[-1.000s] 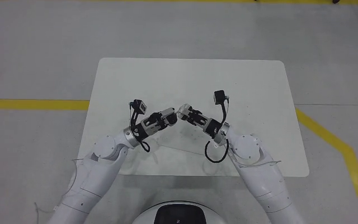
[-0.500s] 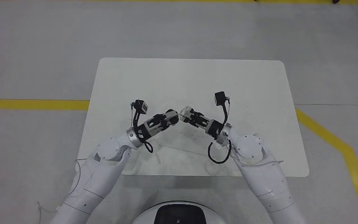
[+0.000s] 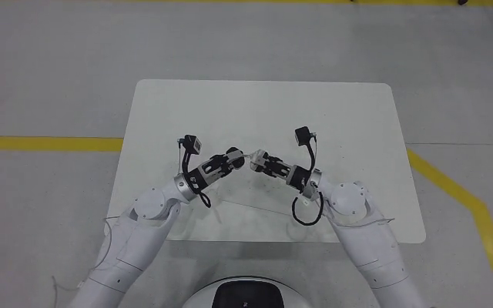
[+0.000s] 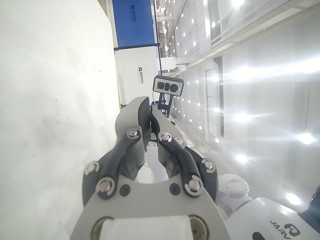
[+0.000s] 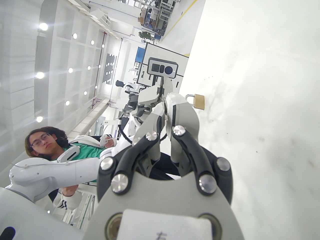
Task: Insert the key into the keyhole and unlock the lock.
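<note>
Right wrist view: brass padlock (image 5: 198, 101) in the air beside right gripper (image 5: 165, 102); it and left gripper (image 4: 148, 106) pinched closed, contents unclear

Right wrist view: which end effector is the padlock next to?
The right end effector, this camera's own: the brass padlock shows just past its fingertip. The left end effector, facing it, is on that finger's far side.

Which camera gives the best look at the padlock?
Right wrist view: the brass padlock and shackle show plainly beyond the jaws. From the top it's too small to tell; the left wrist view's shut jaws block it.
</note>
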Controlling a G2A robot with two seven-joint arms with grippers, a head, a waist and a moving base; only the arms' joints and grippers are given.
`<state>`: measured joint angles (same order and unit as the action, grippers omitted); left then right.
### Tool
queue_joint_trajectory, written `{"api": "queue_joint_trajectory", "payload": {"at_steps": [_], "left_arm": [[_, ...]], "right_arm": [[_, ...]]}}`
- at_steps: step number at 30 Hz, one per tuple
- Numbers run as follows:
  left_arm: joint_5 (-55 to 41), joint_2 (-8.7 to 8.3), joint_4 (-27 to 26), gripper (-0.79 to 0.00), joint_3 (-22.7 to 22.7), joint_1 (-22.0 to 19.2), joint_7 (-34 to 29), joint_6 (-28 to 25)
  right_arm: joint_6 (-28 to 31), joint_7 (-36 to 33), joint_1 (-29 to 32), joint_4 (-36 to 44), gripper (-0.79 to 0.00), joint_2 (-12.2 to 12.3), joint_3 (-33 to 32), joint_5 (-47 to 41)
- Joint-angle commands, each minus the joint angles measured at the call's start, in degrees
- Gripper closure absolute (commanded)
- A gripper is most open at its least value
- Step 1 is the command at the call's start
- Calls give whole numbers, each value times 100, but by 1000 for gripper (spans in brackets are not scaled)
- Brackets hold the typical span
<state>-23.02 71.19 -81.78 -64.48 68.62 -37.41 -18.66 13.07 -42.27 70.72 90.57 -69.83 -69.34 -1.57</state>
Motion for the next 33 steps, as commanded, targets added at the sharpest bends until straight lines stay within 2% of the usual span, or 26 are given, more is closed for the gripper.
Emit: {"api": "queue_joint_trajectory", "payload": {"at_steps": [1, 3, 4, 6, 7, 8, 10, 12, 15, 17, 20, 26, 29, 33], "left_arm": [[76, -3, 0, 0, -9, -8, -10, -11], [133, -6, -4, 0, -14, -13, -18, -13], [171, -8, -5, 0, -17, -19, -30, -15], [247, -12, -4, 0, -32, -29, -37, -28], [256, -14, -8, 0, -40, -28, -44, -29], [268, -18, -12, 0, -54, -29, -65, -31], [281, -28, -23, 0, -92, -26, -122, -26], [284, -39, -49, 0, -132, -15, -182, -17], [503, -60, -121, 0, -166, -60, -329, -158], [677, -90, 8, 0, -274, -100, -393, -285], [791, -87, 13, 0, -178, -45, -470, -386], [839, -77, -105, 0, -78, 51, -345, -56], [759, -82, -121, 0, -112, 11, -375, 45], [691, -90, -123, 0, -167, -40, -416, 100]], "right_arm": [[12, -90, -10, -14, 0, 10, -9, -11], [-8, -139, -21, -25, 0, 18, -12, -22], [-12, -170, -28, -29, -68, 21, -9, -39], [-3, -289, -53, -47, -339, 30, -7, -88], [14, -351, -63, -60, -391, 36, -15, -108], [27, -385, -67, -75, -542, 43, -33, -127], [42, -448, -67, -104, -496, 57, -72, -176], [42, -506, -73, -131, -385, 71, -109, -210], [44, -592, -84, -150, -363, 87, -139, -270], [67, -699, -112, -170, -332, 97, -140, -315], [55, -792, -153, -191, -308, 111, -136, -305], [24, -898, -222, -169, -283, 125, -80, -351], [1, -921, -251, -177, -237, 133, -64, -348], [-51, -934, -293, -220, -243, 143, -54, -382]]}}
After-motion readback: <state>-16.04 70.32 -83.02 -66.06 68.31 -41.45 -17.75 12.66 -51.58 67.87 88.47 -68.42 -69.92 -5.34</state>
